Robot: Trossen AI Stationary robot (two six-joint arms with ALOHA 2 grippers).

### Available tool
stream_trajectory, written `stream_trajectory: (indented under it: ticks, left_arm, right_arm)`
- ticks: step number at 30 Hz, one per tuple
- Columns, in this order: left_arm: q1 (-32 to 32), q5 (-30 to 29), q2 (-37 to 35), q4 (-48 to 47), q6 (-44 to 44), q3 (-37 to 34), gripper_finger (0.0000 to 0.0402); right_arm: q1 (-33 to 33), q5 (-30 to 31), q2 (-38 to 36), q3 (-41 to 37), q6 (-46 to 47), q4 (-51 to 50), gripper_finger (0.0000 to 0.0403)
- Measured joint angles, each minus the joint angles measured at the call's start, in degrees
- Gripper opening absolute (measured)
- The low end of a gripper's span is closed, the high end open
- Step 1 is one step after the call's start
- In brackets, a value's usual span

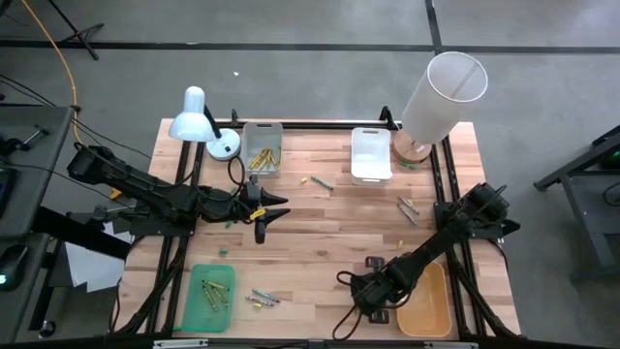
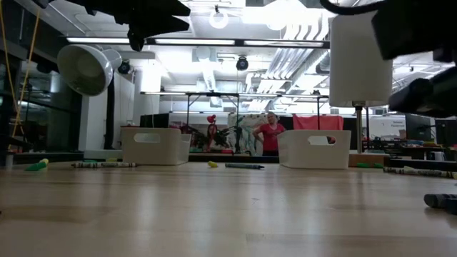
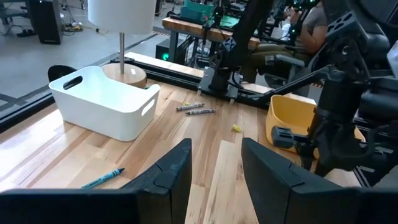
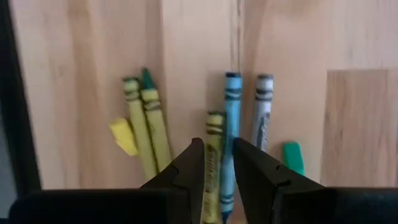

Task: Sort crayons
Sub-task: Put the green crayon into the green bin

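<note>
In the right wrist view my right gripper (image 4: pixel 217 152) points down, open, over a row of crayons lying flat on the wood. A yellow crayon (image 4: pixel 214 127) and a blue crayon (image 4: pixel 231 106) show in the gap between its fingers. A grey crayon (image 4: pixel 263 112), two yellow crayons (image 4: pixel 146 118) and a green stub (image 4: pixel 292 155) lie beside them. In the high view this gripper (image 1: pixel 356 291) is at the near right and the arm hides those crayons. My left gripper (image 1: pixel 262 208) hangs open and empty above the table's middle left.
A grey tray (image 1: pixel 262 147) with yellow crayons and a white tray (image 1: pixel 371 155) stand at the far edge. A green tray (image 1: pixel 210 296) with green crayons and an orange tray (image 1: pixel 426 302) stand at the near edge. Loose crayons lie at the centre (image 1: pixel 320 182), right (image 1: pixel 407 208) and near left (image 1: pixel 262 298). Two lamps (image 1: pixel 199 121) stand at the back.
</note>
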Motion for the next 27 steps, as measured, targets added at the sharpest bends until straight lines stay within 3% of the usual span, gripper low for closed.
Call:
stream_trajectory:
  ticks: [19, 27]
  left_arm:
    - [0.00, -0.26, 0.00, -0.02, 0.00, 0.00, 0.0126]
    - [0.00, -0.31, 0.00, -0.02, 0.00, 0.00, 0.0126]
  right_arm:
    - [0.10, -0.24, 0.00, 2.11, -0.39, 0.60, 0.0080]
    - [4.04, 0.52, -0.02, 2.59, 1.08, 0.91, 0.0080]
